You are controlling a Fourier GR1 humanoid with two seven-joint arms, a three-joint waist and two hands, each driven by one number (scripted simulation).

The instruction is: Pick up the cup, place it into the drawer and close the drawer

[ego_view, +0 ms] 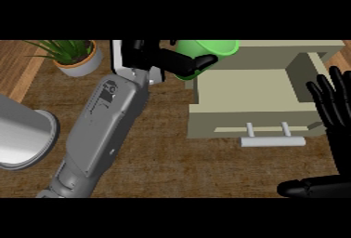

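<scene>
I see my left hand (pixel 179 61) with its fingers curled round the green cup (pixel 209 50), holding it tilted at the far left corner of the open drawer (pixel 247 95). My right hand (pixel 334 100) rests with fingers straight, just right of the drawer. The handle (pixel 273 142) faces me.

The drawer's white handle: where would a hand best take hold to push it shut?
Take the handle at its middle bar, coming from the front. It stands off the drawer front on two posts, leaving room for fingers. The right hand rests open nearby.
</scene>
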